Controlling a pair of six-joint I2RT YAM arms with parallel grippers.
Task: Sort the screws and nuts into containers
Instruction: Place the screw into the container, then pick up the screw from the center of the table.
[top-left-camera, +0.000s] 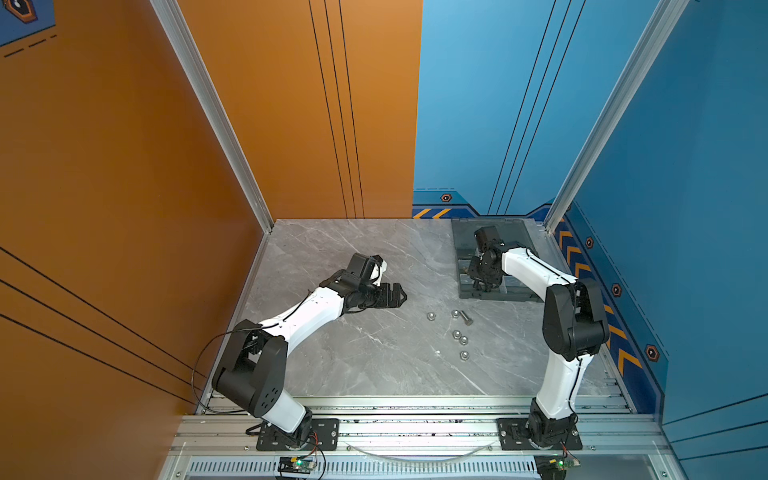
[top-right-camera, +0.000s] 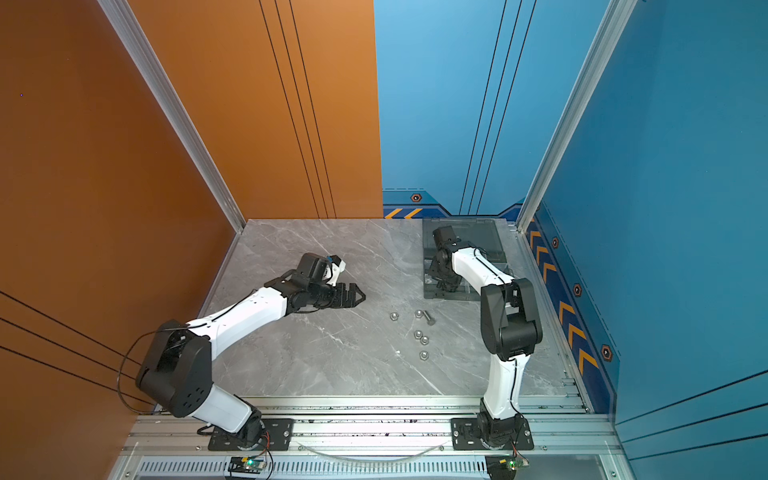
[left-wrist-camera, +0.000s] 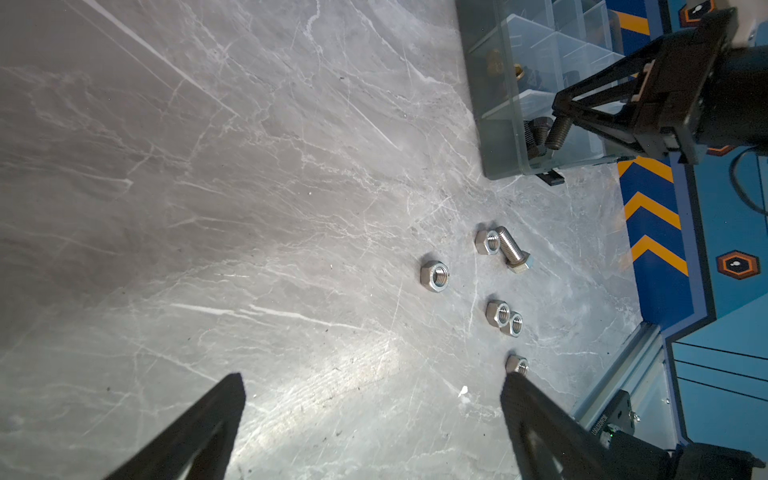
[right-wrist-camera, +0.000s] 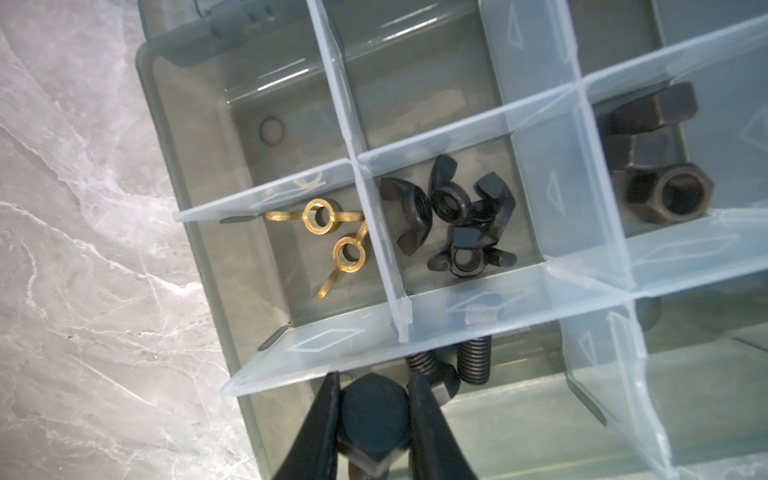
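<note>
Now gripping a short black hex-head bolt (right-wrist-camera: 374, 415) by its head in the right tool (right-wrist-camera: 374, 376), hanging over the corner compartment of the smoky grey translucent plastic organizer box (right-wrist-camera: 216, 270), above other black bolts (right-wrist-camera: 473, 359). Judging it best: dipping below the clear divider (right-wrist-camera: 299, 365) before releasing, avoiding a bounce toward the brass wing nuts (right-wrist-camera: 328, 232). Holding the left tool (left-wrist-camera: 372, 376) wide over the grey marble tabletop (left-wrist-camera: 208, 208), near five silver hex nuts (left-wrist-camera: 434, 276) and one long silver hex-head bolt (left-wrist-camera: 513, 251).

Silver nuts (left-wrist-camera: 428, 274) on a grey, white-veined table (top-left-camera: 353, 353); brass wing nuts (right-wrist-camera: 336, 262) in a smoky-grey box (right-wrist-camera: 195, 187).
</note>
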